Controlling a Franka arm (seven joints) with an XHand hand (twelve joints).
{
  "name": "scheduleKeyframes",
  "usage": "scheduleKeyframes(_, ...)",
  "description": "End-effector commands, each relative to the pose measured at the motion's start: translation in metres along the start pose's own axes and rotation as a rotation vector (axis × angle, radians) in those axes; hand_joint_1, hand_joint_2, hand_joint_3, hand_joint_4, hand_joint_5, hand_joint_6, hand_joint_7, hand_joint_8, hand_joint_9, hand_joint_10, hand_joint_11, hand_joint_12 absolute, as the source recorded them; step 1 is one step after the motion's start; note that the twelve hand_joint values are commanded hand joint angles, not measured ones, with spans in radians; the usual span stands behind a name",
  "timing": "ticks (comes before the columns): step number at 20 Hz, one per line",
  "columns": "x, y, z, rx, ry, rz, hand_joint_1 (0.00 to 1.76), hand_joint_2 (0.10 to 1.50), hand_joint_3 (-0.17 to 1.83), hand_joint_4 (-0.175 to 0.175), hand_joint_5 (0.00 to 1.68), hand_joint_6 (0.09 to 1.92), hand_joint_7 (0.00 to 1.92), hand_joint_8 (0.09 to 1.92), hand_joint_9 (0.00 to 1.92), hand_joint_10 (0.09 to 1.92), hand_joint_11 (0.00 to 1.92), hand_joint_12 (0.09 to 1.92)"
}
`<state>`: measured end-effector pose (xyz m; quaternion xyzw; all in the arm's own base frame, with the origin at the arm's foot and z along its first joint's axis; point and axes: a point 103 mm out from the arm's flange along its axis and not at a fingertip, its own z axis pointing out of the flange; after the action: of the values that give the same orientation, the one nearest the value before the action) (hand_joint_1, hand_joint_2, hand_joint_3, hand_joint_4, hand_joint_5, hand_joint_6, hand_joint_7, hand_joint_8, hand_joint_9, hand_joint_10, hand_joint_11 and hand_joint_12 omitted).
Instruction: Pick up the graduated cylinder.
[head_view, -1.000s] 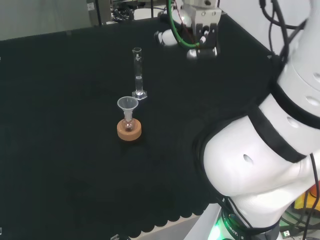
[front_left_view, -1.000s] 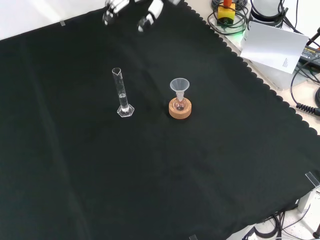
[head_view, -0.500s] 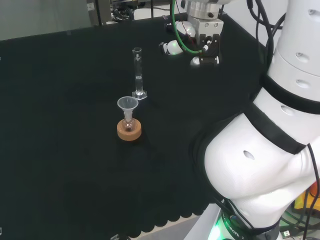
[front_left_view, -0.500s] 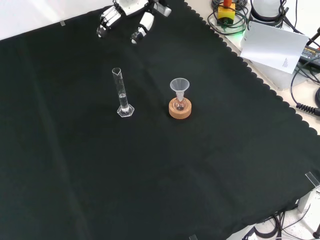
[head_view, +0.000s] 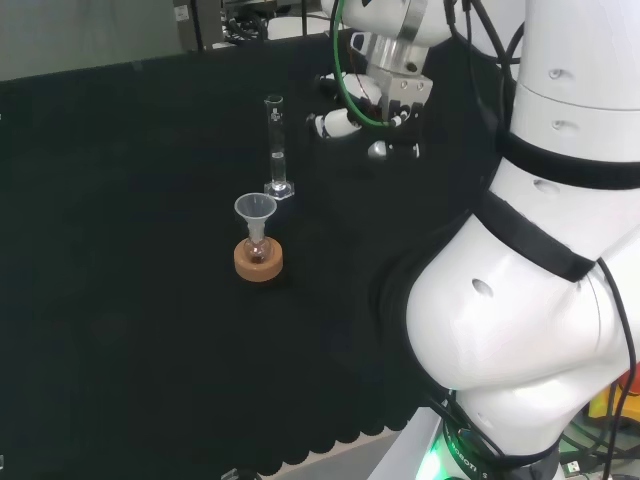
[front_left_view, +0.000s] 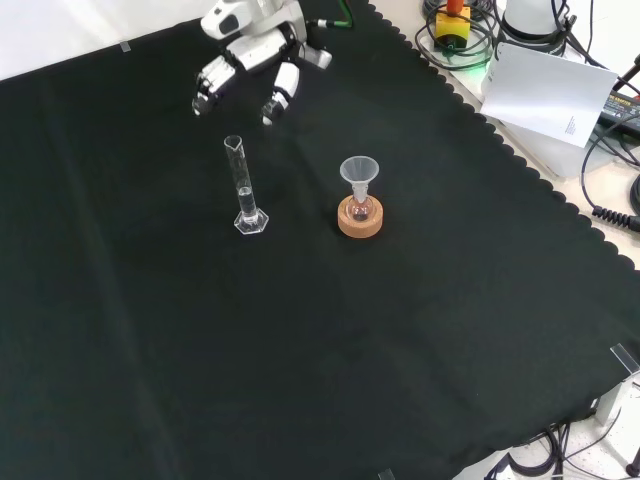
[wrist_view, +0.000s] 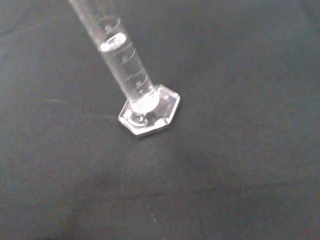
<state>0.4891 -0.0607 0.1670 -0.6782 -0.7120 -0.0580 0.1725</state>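
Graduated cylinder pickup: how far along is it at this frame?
Nothing is grasped yet. The graduated cylinder stands upright on the black cloth, beside the funnel in its flask on a cork ring. In hand: the hand hovers open, apart from the cylinder. Left: close round the tube and lift.

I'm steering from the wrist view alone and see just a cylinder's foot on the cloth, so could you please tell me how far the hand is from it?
Observer: In the front view the hand is apart from the graduated cylinder, higher in the picture, touching nothing.
Operator: Thank you. Are the fingers ready to close round it?
Observer: In the front view the fingers are spread and relaxed, pointing toward the cylinder.
Operator: Is anything standing nearby that I might knock?
Observer: Yes, in the head view a small flask with a funnel in it sits on a cork ring just in front of the cylinder, clear of it.
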Motion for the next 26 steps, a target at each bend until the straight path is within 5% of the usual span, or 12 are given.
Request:
scheduleKeyframes(1, -0.004, 0.022, 0.024, 0.002, 0.116, -0.076, 0.62, 0.92, 0.35, -0.042, 0.21, 0.09, 0.16, 0.63, 0.3, 0.67, 0.1, 1.38)
scheduleKeyframes(26, 0.009, 0.047, 0.073, -0.02, 0.366, -0.2, 0.85, 0.72, 0.59, -0.041, 0.43, 0.09, 0.31, 0.64, 0.5, 0.6, 0.23, 1.35)
